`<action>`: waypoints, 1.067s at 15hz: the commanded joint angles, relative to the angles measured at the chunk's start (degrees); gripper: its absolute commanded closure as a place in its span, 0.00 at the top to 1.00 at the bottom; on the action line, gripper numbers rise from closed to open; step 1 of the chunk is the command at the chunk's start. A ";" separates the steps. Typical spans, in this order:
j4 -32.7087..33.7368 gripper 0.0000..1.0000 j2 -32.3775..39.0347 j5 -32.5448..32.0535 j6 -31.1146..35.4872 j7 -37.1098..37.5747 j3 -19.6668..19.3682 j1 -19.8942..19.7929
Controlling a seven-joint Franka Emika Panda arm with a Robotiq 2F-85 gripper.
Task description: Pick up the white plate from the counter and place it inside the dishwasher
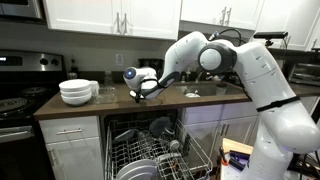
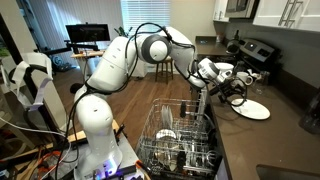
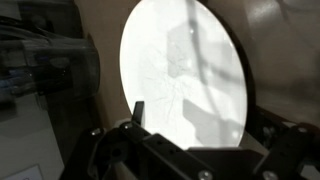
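The white plate lies flat on the dark counter. In the wrist view it fills about a third of the picture. My gripper hovers just over the plate's near edge, and it also shows above the counter in an exterior view. In the wrist view the gripper has its fingers spread wide at either side of the plate's lower edge, open and holding nothing. The dishwasher stands open below the counter with its rack pulled out and several dishes in it.
A stack of white bowls sits on the counter near the stove. White cabinets hang above. The pulled-out rack fills the floor space in front of the counter. A monitor stands at the back of the room.
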 commanded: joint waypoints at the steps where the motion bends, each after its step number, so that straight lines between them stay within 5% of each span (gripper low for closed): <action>1: 1.48 1.00 1.09 -4.14 0.70 -0.36 -0.45 -0.29; 3: 1.51 1.00 1.05 -5.69 0.54 0.10 -0.31 -0.42; 4: 1.47 0.75 1.00 -6.24 0.44 0.31 -0.19 -0.46; 16: 1.17 0.06 1.59 -6.65 0.14 0.84 0.25 -0.67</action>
